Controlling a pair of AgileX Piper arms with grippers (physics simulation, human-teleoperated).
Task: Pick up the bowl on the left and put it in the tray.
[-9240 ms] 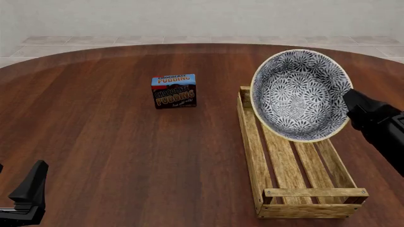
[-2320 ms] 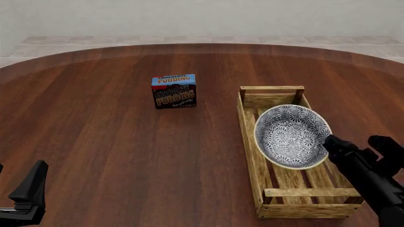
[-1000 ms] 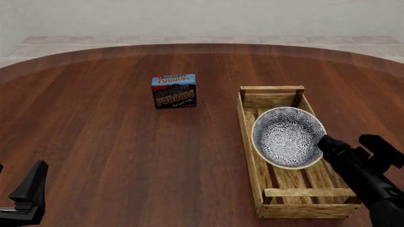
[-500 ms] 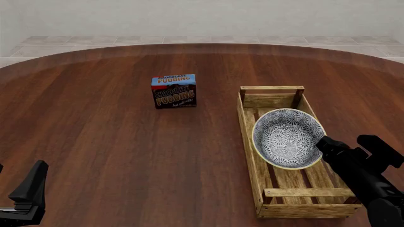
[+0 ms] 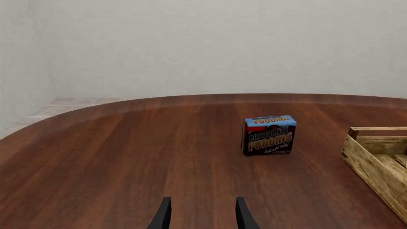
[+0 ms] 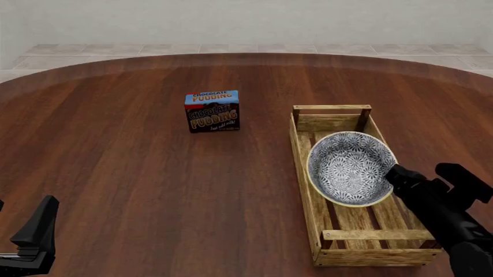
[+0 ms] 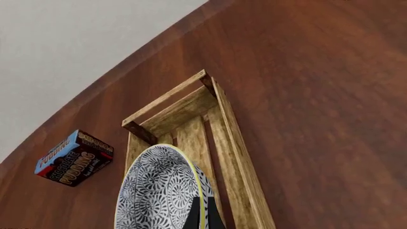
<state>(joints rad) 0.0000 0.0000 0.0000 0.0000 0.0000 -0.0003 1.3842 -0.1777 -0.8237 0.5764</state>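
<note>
Left end effector [image 6: 31,242]: black, near-left corner of the counter, well apart from everything; two thin fingers [image 5: 163,217] stand parted with a gap between them, nothing held.

Right end effector [image 6: 419,183]: black, near right, over the near half of the tray. One finger lies inside the bowl's rim, the other outside; whether it pinches the rim or is slack I cannot tell.

Bowl [image 6: 351,168]: round ceramic, dense blue-and-white floral pattern, cream-yellow rim; sits in the tray's middle, tilted, spanning nearly the full width between the side walls.

Tray [image 6: 304,167]: long crate of light slatted wood, low sides, corner posts; bare slats show at both ends.

Counter [image 6: 123,173]: glossy dark red-brown wood, rounded far edge, wide bare surface left.

Box [image 6: 212,111]: blue and brown, reads "CHOCOLATE PUDDING", upright, far left of the tray.
</note>
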